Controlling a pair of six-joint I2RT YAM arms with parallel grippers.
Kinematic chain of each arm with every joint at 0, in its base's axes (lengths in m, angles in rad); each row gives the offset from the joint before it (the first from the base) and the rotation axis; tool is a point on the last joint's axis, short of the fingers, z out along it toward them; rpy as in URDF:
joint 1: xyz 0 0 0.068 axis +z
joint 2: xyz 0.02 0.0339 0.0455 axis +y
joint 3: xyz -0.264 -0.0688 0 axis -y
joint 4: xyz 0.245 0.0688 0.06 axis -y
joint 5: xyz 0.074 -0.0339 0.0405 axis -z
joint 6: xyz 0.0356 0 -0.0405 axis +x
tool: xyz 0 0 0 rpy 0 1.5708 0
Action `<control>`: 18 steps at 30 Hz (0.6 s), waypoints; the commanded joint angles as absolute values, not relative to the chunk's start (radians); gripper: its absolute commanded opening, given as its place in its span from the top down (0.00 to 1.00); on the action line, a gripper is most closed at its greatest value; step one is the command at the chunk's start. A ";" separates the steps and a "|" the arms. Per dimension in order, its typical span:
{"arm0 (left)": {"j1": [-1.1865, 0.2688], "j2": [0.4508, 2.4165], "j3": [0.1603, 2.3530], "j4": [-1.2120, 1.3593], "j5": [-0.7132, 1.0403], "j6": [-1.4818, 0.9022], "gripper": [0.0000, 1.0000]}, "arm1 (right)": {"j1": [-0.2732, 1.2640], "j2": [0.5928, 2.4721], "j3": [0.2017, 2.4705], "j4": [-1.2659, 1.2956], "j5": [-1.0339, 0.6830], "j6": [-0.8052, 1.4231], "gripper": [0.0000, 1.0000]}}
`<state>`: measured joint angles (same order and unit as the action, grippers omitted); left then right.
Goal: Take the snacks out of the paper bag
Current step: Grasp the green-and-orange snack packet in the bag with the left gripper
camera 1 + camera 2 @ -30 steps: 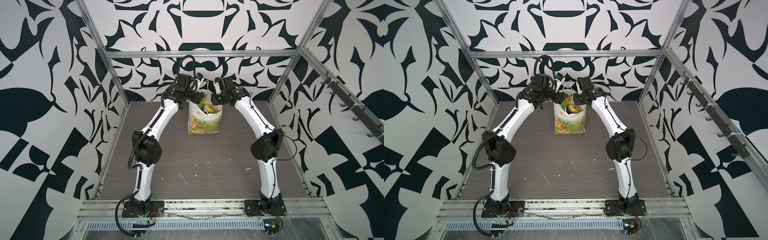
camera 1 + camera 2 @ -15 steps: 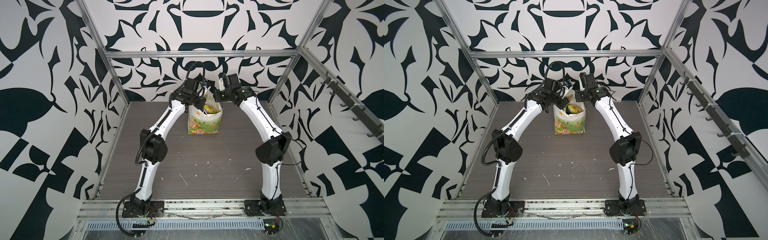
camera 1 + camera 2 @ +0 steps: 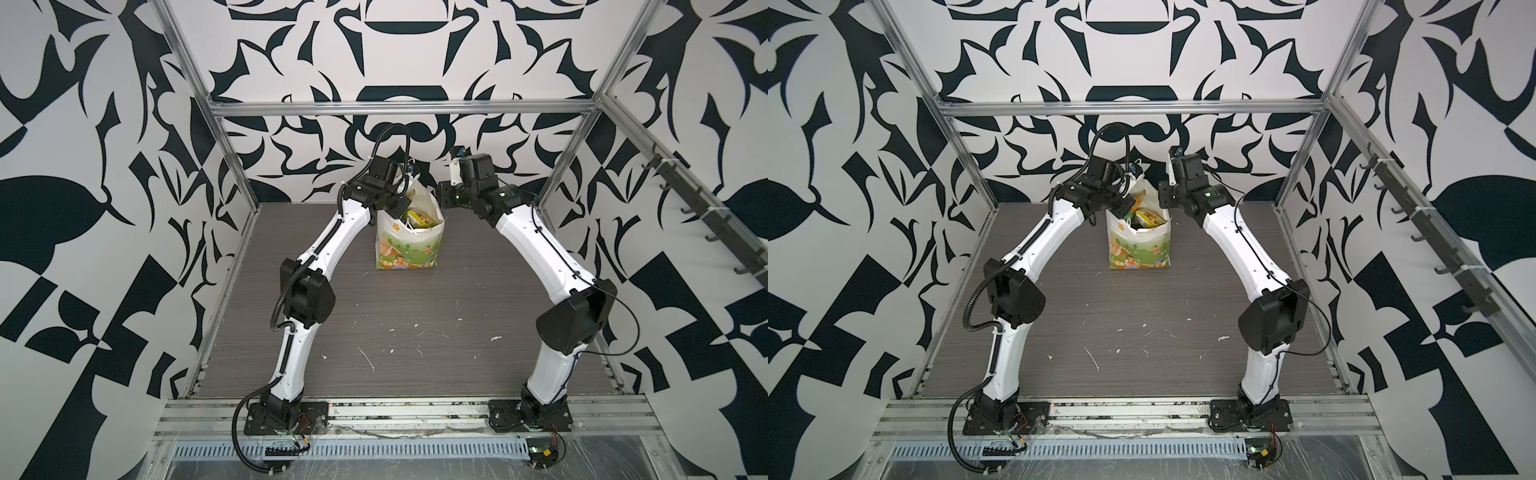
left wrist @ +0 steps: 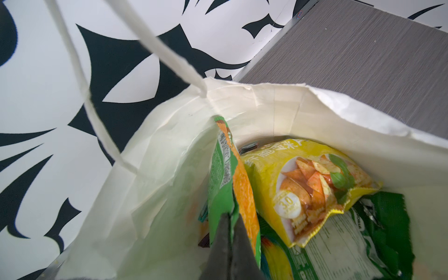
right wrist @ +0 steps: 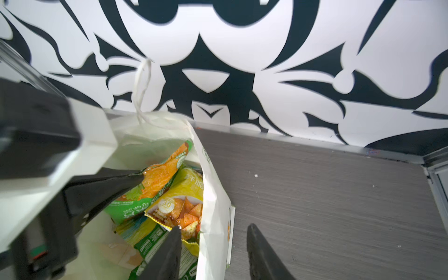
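Note:
The white paper bag [image 3: 409,253] [image 3: 1140,253] stands upright at the back of the table, mouth open. Several snacks lie inside it. My left gripper [image 4: 231,215] [image 3: 401,208] reaches into the mouth and is shut on the edge of a green and orange packet [image 4: 225,169] [image 5: 164,174]. Beside that packet lie a yellow chip packet [image 4: 310,179] [image 5: 186,203] and a dark green packet [image 4: 363,237]. My right gripper [image 5: 215,228] is open and hovers by the bag's side wall [image 5: 213,194], neither finger inside. In both top views its fingers are hidden behind the wrist.
The bag's white cord handle [image 4: 169,55] [image 5: 140,92] stands up behind the mouth, near the patterned back wall. Grey tabletop [image 3: 415,324] stretches in front of the bag, speckled with white scraps. Metal frame posts [image 3: 232,166] stand at the corners.
My left gripper moved right into the bag's mouth and closed on the green and orange packet. My right gripper shifted slightly to the right at the bag's side.

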<state>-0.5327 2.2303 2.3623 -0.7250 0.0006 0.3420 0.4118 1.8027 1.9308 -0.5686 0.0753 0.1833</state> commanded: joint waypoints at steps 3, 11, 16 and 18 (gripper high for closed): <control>-0.537 2.159 2.372 -0.716 -0.006 0.329 1.00 | 0.408 1.709 1.842 -0.409 0.116 0.187 0.51; -0.537 2.058 2.356 -0.632 0.015 0.293 1.00 | 0.408 1.608 1.682 -0.282 0.152 0.193 0.52; -0.537 1.988 2.324 -0.587 0.045 0.268 1.00 | 0.408 1.518 1.544 -0.158 0.184 0.192 0.52; -0.537 1.966 2.310 -0.576 0.048 0.255 1.00 | 0.408 1.490 1.499 -0.120 0.184 0.193 0.52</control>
